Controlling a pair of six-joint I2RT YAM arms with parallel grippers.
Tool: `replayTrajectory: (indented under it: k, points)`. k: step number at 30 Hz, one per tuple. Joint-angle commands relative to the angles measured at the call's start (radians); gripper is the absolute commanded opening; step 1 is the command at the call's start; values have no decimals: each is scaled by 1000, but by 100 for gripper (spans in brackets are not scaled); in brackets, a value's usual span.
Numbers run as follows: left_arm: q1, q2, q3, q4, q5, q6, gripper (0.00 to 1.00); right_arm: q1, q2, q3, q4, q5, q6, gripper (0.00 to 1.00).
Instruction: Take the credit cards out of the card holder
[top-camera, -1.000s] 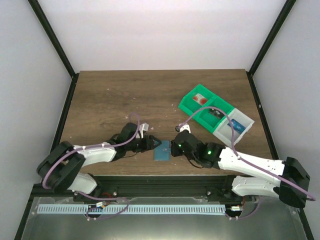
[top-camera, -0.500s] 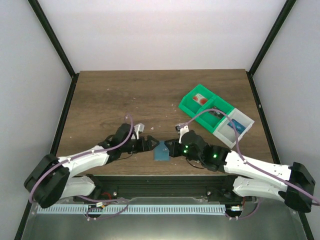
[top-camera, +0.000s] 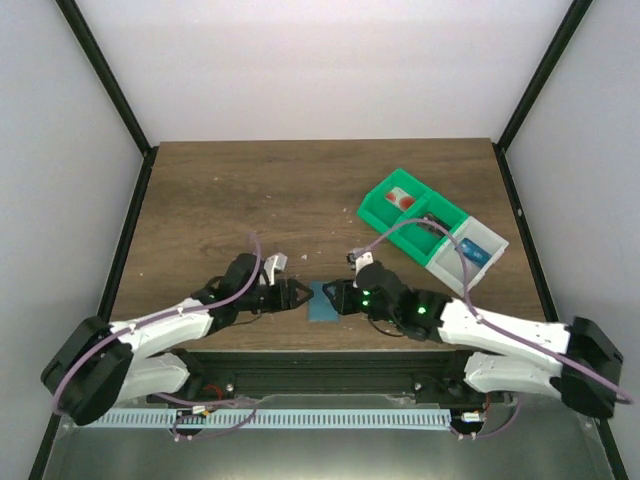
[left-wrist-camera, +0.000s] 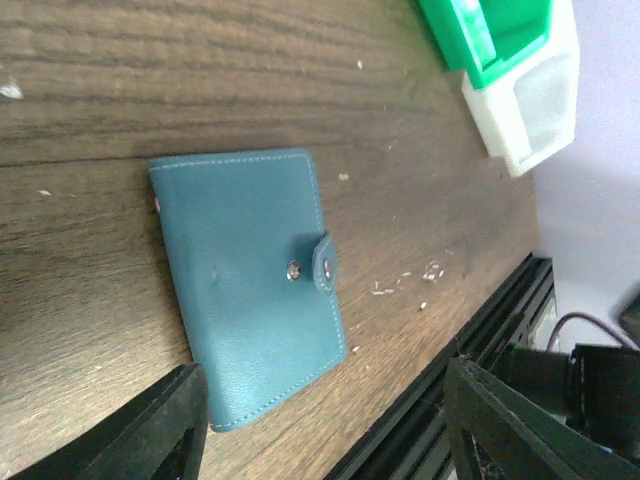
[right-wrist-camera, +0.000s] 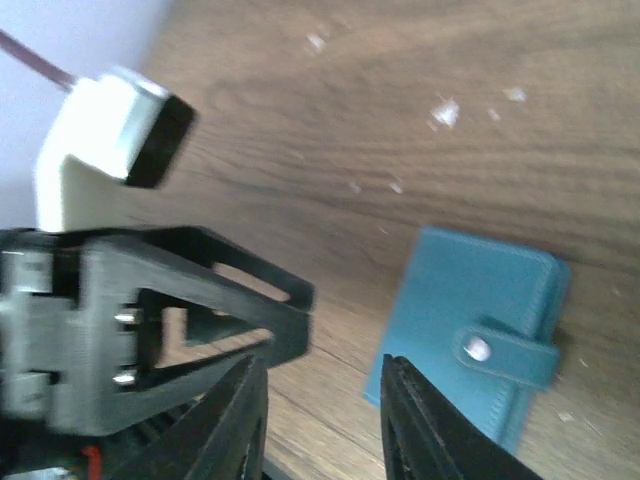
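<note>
Tabletop bears unsnapped teal card holder; left hand, right hand both open, empty.

My gripper sits low at the btm edge, fingers a bit apart w/ only wood table between, nothing gripped. Blue card holder lies flat just ahead, snap strap undone. Its near corner is by one fingertip; contact, can't tell. Left gripper points at the holder's other side.

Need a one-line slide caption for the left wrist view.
Unsnapped blue card holder lying flat on the wooden table, just ahead of the open left gripper.
</note>
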Motion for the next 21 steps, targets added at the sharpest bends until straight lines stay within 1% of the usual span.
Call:
replayTrajectory:
  k: [1,3,6,9,14,18,21]
  points:
    - [4,85,-55,155,86,-72,64,6,163,101,-220,56,-29,35]
    - [4,128,-56,169,74,-72,63,32,268,158,-275,77,-22,40]
    - [5,171,-80,214,63,-87,63,74,408,243,-345,138,-4,43]
    - [6,191,-94,230,59,-103,62,85,503,311,-395,190,-4,48]
    - [6,179,-94,222,50,-106,61,88,572,356,-468,252,3,49]
    - [6,178,-94,218,43,-105,59,87,605,350,-472,281,1,49]
    - [6,179,-105,228,43,-108,59,87,625,348,-441,305,-19,48]
